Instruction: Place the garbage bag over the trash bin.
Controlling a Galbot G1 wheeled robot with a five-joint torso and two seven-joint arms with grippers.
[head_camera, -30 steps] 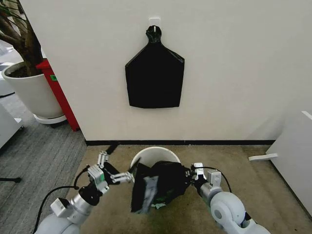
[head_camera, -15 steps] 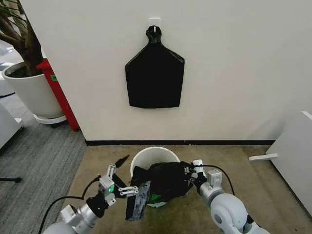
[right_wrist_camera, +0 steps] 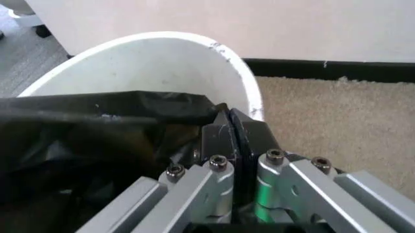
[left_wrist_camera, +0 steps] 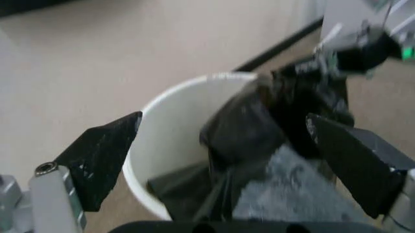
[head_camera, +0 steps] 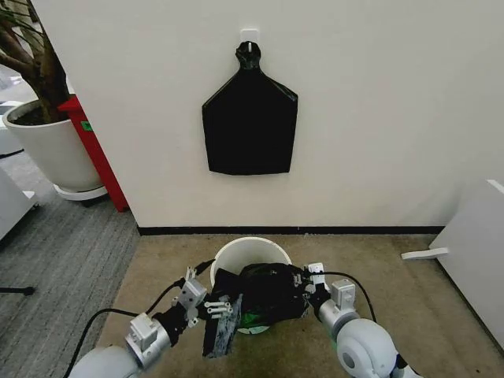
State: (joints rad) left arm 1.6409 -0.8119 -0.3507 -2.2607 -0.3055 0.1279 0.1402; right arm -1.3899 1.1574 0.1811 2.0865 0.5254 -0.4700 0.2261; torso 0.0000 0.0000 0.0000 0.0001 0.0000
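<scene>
The right hand (right_wrist_camera: 227,138) pinches the thin, crinkly black plastic bag (head_camera: 264,287) over the round white plastic bin (head_camera: 248,249), to spread it. The left hand (left_wrist_camera: 227,160) waits with its fingers apart.

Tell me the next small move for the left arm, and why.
Probably close the left gripper on the loose bag edge in front of it. Its fingers stand open around the garbage bag, which lies bunched across the near side of the trash bin, while the right gripper is shut on the other side.

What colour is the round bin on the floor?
The trash bin is cream-white, smooth and plain; the left wrist view shows it best.
</scene>
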